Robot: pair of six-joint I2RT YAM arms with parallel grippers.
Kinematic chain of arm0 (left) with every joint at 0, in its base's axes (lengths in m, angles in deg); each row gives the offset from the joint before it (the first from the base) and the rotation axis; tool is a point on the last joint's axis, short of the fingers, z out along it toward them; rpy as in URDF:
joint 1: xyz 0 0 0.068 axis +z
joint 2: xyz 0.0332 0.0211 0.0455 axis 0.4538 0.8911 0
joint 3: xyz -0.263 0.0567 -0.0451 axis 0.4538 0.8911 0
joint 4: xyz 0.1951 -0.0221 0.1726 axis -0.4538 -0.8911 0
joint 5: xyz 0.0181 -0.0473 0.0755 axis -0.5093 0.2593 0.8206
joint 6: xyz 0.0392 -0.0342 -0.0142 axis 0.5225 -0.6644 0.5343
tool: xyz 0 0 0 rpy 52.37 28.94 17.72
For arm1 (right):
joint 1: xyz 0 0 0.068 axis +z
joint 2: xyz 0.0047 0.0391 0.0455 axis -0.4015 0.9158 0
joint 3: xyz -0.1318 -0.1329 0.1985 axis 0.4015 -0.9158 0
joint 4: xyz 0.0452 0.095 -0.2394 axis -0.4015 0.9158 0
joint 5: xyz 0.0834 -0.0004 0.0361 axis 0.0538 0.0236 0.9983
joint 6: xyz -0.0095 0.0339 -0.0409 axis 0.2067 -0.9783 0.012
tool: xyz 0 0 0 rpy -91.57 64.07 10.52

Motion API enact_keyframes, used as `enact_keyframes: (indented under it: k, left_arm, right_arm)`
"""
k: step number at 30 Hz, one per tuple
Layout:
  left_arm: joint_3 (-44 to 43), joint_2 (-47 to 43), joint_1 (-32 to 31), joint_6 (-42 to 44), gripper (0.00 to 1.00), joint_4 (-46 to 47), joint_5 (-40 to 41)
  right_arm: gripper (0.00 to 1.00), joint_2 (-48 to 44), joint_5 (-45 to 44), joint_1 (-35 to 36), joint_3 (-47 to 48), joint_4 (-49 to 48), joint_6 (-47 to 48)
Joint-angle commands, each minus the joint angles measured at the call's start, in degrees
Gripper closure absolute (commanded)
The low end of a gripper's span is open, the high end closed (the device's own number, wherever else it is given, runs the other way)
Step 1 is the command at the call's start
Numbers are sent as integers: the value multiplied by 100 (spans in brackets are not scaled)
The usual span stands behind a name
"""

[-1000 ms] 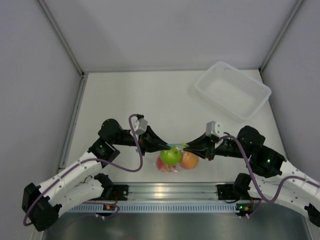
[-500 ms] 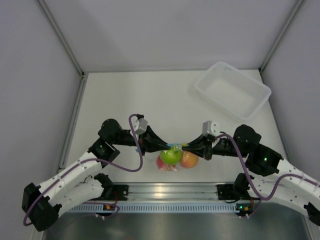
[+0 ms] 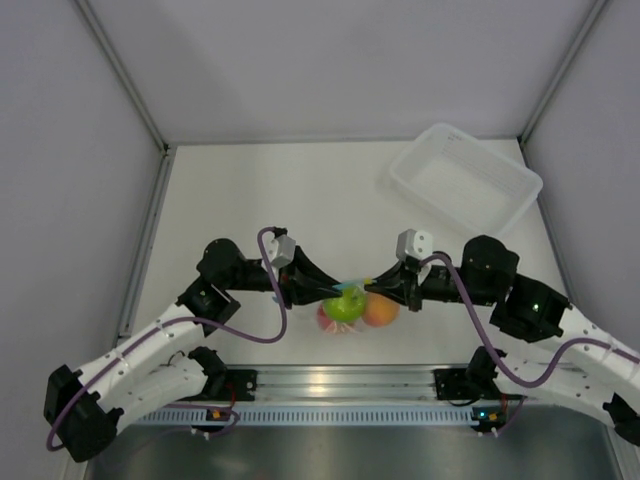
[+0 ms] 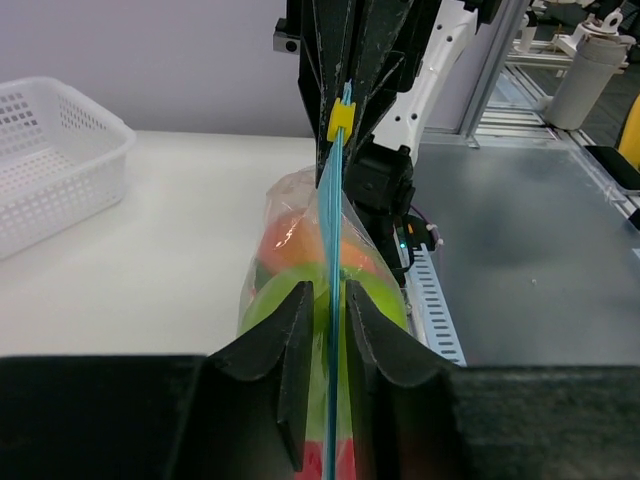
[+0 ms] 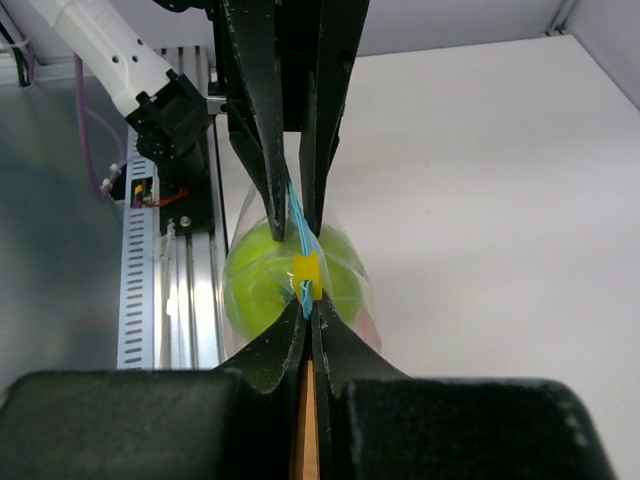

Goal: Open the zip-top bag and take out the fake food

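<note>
White table (image 3: pixel 300 200) boxed by pale grey walls (image 3: pixel 330 60); metal rail (image 3: pixel 340 380) along its near edge.

bright even light, faint shadows, sharp focus

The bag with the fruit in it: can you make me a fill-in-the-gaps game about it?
The right claw is shut on the zip-top bag beside a little ____ slider.
The bag's zip strip is light ____.
The fake food inside is red, orange and ____.
Missing words: yellow, blue, green.
</note>
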State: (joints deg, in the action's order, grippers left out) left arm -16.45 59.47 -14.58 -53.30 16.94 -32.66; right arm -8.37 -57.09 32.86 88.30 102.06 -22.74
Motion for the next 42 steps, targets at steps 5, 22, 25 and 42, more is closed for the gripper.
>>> enact_keyframes:
  k: [5, 22, 25, 42]
  left_arm:
    - [-167, 301, -10, 157, 50, 259, 63]
    - [-572, 688, -150, 307, 50, 250, 221]
    - [-642, 759, -221, 324, 62, 250, 247]
    - [-686, 1023, -476, 394, 100, 250, 397]
  right_arm:
    - [100, 944, -84, 60, 1124, 1008, 362]
    - [100, 1938, -181, 104, 1951, 2389, 670]
    - [100, 1947, -207, 104, 1969, 2345, 662]
    - [100, 1640, -726, 104, 1732, 1941, 565]
